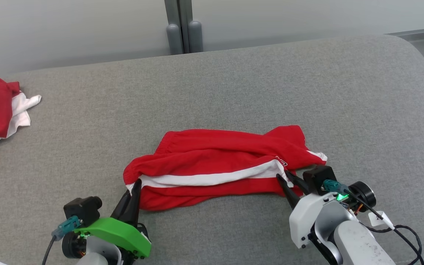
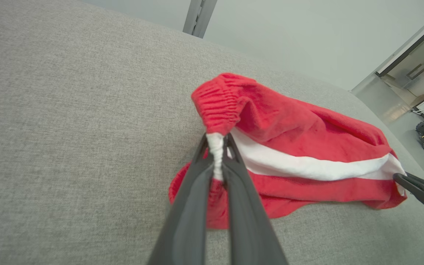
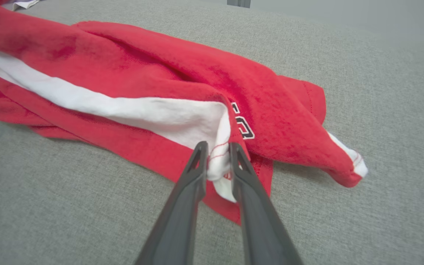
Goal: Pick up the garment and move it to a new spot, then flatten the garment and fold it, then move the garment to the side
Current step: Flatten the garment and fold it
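Pinching the garment (image 1: 215, 162) at each stripe end, left fingers (image 2: 193, 191) and right fingers (image 3: 186, 184) hold it on the cushion's (image 1: 234, 84) near side; flattening seems next, needing an even outward pull.

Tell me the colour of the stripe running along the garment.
White stripe on a red garment; shows best in the right wrist view.
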